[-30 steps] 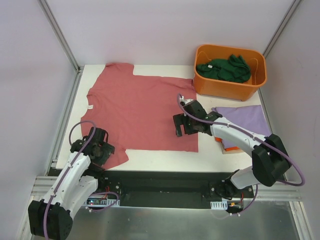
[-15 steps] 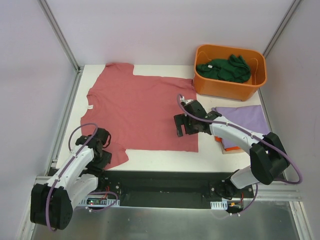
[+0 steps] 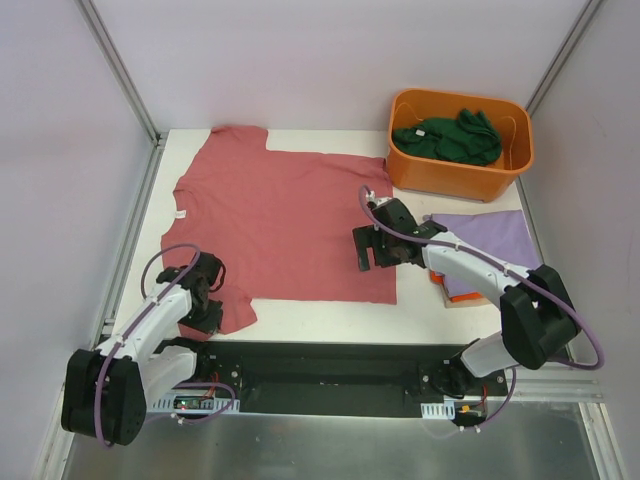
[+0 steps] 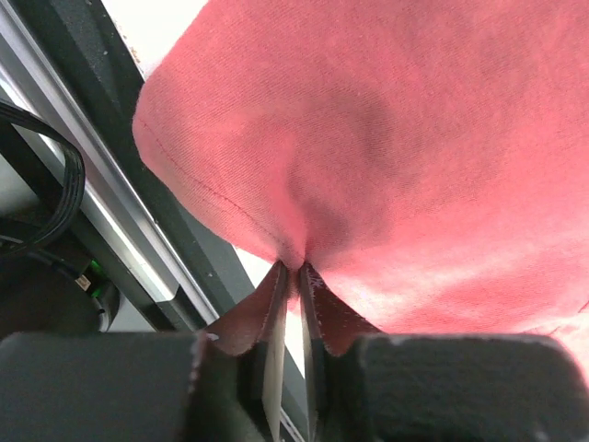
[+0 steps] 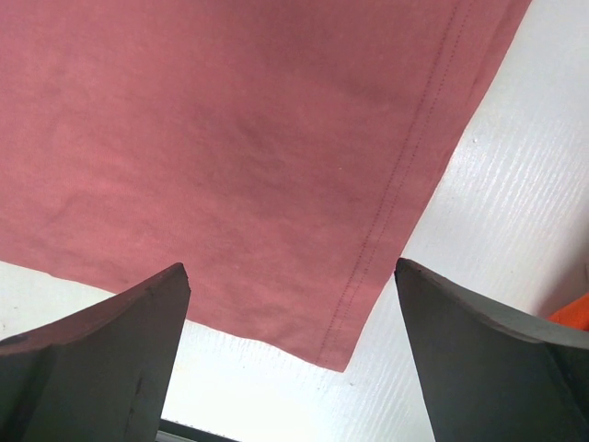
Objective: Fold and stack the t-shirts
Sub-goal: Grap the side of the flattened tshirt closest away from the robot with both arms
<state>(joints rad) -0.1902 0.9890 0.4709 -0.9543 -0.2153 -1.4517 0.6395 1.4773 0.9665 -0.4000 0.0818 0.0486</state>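
Note:
A large dusty red-pink t-shirt [image 3: 280,215] lies spread flat on the white table. My left gripper [image 3: 212,300] sits at its near-left sleeve, shut on a pinch of the sleeve's fabric [image 4: 304,230] near the hem; the left wrist view shows the cloth gathered between the jaws of that gripper [image 4: 296,269]. My right gripper [image 3: 375,264] hovers open above the shirt's near-right hem corner [image 5: 345,359], and the right wrist view shows nothing between the fingers of this gripper [image 5: 290,267]. A folded lavender t-shirt [image 3: 490,240] lies at the right on an orange one [image 3: 455,297]. A dark green t-shirt [image 3: 448,138] is in the tub.
The orange plastic tub [image 3: 455,178] stands at the back right corner. A black base rail [image 3: 330,360] and a metal frame edge [image 4: 110,212] run along the near side, close to the left gripper. Bare white table [image 5: 515,184] shows to the right of the hem.
My left gripper has closed from open onto the near-left sleeve, with its arm settling closer to the shirt. The right gripper has crept slightly right and stays open.

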